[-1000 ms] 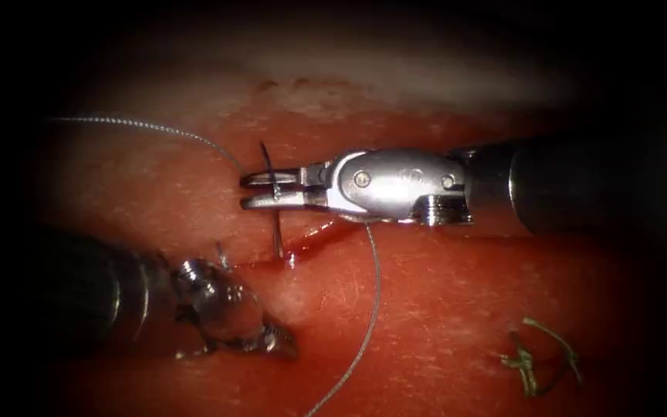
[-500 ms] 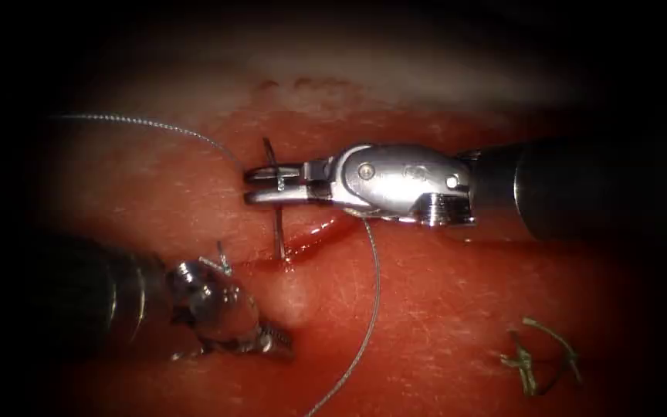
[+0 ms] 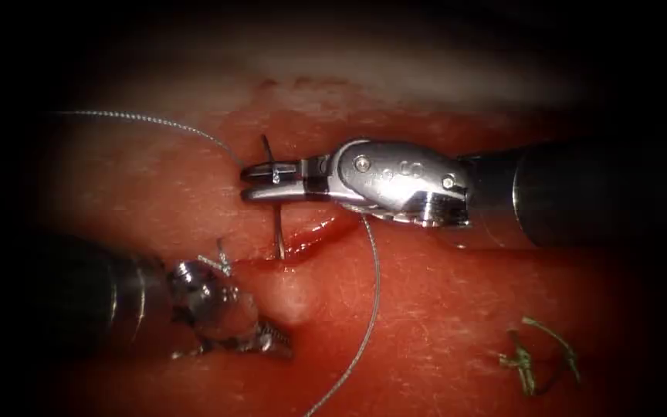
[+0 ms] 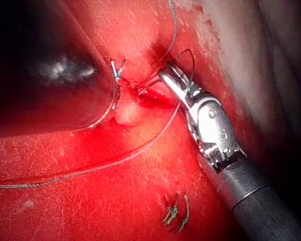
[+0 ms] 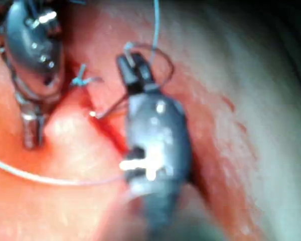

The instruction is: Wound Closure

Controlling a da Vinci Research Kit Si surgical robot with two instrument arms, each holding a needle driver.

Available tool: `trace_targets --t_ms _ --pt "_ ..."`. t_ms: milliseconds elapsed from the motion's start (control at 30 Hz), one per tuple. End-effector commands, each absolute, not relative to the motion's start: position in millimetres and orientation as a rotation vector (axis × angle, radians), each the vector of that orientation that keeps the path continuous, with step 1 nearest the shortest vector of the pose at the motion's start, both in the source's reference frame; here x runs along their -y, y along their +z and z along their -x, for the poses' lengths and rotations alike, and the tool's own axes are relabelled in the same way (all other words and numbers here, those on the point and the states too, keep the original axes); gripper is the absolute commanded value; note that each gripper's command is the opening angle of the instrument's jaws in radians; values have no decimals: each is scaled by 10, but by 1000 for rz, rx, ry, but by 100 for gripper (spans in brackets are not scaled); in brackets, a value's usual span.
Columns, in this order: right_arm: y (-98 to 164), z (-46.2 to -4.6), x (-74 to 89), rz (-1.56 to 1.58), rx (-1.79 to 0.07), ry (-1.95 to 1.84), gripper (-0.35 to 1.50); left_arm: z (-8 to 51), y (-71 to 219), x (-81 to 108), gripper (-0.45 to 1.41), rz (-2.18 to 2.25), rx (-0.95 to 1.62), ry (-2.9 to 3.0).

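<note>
A: Left tool [image 3: 272,340]?
B: Low left of the cut [image 3: 314,232], fingers pressed into the tissue [image 3: 441,324]; open or closed, I cannot tell.
A: Needle [image 3: 278,232]?
B: Upright, tip in the cut's left end; right tool [image 3: 260,181] is nearer, fingers closed on its upper curve. Thread [image 3: 372,293] trails down over open tissue.

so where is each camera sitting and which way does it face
Endoscope: above and in front of the cut, looking down; the right tool holds the needle, the left tool presses the tissue.
Left wrist: rides the left arm, looking along its dark shaft at the cut and the right tool.
Right wrist: rides the right arm, looking along its own tool; the left tool shows too.
All share the thread and the needle.
</note>
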State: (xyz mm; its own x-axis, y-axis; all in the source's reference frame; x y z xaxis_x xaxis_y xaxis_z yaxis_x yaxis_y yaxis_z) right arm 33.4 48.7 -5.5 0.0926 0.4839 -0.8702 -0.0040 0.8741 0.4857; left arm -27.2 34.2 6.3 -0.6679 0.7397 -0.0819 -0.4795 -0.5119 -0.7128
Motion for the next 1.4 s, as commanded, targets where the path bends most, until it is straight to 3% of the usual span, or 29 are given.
trace_targets --t_ms 33,367,1133,1367,1400 --pt "-51 -341 -488 -417 -1444 383 -35 278 69 -335 13 494 877 2185" --pt "-54 -342 -495 -528 -1410 497 -35 278 71 -335 14 494 876 2185" --pt "-51 -346 -425 -1216 -1154 755 -35 276 70 -337 13 494 878 2186" --pt "-52 -347 -408 -1179 -1173 796 -35 276 54 -351 13 521 854 2182" --pt "-50 -347 -411 -1114 -1210 781 -23 275 51 -354 13 531 845 2189"
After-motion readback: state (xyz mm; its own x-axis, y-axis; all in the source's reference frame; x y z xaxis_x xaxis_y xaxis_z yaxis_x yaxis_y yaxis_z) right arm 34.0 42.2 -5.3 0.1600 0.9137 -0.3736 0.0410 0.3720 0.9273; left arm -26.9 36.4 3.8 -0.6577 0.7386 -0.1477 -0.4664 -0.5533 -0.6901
